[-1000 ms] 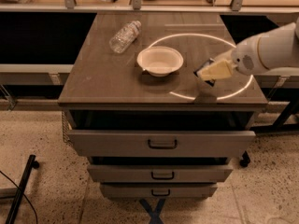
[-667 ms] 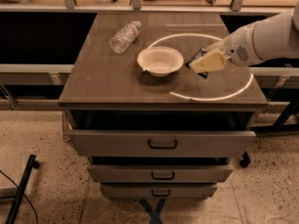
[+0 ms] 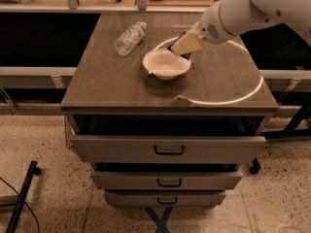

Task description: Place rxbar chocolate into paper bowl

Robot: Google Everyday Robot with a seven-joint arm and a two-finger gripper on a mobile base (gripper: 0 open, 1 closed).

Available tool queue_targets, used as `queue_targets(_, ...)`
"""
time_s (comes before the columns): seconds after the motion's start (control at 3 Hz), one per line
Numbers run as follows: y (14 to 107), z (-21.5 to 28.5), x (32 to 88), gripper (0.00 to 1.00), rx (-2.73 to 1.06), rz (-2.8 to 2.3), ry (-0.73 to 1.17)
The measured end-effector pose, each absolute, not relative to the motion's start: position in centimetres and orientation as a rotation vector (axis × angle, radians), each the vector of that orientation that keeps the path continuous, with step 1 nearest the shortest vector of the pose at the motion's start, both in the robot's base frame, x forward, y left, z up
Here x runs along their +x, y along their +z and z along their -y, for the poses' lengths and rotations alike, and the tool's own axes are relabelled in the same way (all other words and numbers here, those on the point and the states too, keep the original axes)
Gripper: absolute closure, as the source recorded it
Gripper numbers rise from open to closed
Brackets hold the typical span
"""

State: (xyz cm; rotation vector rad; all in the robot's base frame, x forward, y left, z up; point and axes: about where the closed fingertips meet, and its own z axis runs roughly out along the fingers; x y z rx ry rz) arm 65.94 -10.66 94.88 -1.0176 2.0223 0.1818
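Two loose things sit on the worktop: a clear plastic bottle lying on its side toward the back left, and the paper bowl upright near the middle, apart from the bottle. Bare surface runs wide along the left and front edges. The right half, crossed by a bright ring of light, is open too. Just over the bowl's back-right rim hangs the gripper, its pale fingers pinching the rxbar chocolate, which is held above the rim and not in the bowl. A moment earlier the gripper was further right, over the ring of light; bowl and bottle have not shifted. Only a dark sliver of the bar shows beside the fingers, and its lettering cannot be made out. The white arm is cut off at the top right edge.
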Motion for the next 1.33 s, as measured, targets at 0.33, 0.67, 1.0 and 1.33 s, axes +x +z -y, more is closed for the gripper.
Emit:
queue_targets(0.33,94.1,7.7,69.8,0.75,-1.009,-2.035,0.169)
queue_targets(0.67,92.8,6.5,71.9,0.52,-1.002,-2.057,0.168)
queue_targets(1.0,91.9,6.5,72.8,0.2,-0.973,-2.061,0.19)
queue_targets(1.33,91.7,6.5,72.5,0.0,-0.958,-2.033,0.22)
